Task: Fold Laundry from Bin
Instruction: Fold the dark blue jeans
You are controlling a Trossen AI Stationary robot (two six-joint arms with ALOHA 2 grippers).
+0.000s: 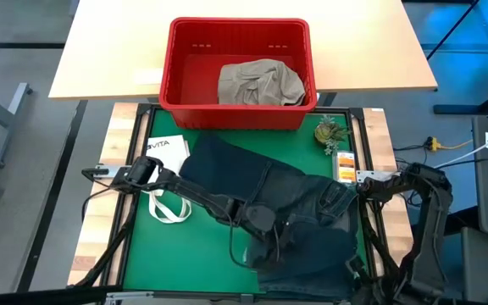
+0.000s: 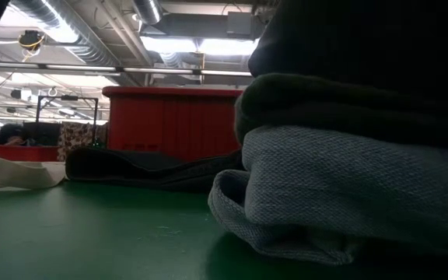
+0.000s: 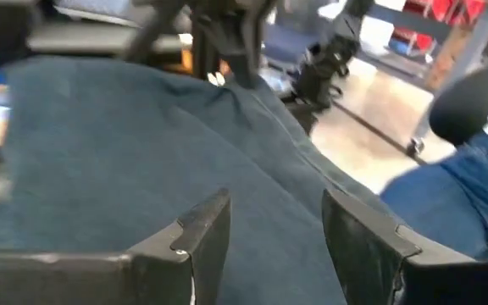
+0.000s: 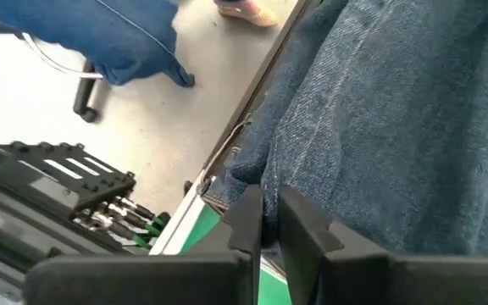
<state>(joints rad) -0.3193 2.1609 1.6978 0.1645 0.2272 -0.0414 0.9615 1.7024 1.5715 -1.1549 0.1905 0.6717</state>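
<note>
Dark blue jeans (image 1: 269, 191) lie spread over the green mat (image 1: 185, 254), from the middle to the near right corner. In the low view their folded edge (image 2: 333, 194) bulges close to the camera. My left gripper (image 1: 269, 222) is open just above the middle of the jeans (image 3: 142, 152), with nothing between its fingers. My right gripper (image 1: 352, 193) points down at the right side of the jeans, its fingers almost together on the cloth. A khaki garment (image 1: 259, 83) rests in the red bin (image 1: 176, 68) at the far edge. My right gripper pinches an edge fold of the jeans (image 4: 248, 174) between its two fingers, which stand only a narrow slit apart. It comes from above, pointing steeply down, at the mat's right border. How many layers it has is hidden. The rest of the jeans lies on the mat.
A white tote bag (image 1: 166, 152) with loop handles lies on the mat's left part. A small potted plant (image 1: 329, 131) and an orange card (image 1: 346, 161) sit at the far right corner. A seated person in blue (image 3: 473, 186) shows beyond the table.
</note>
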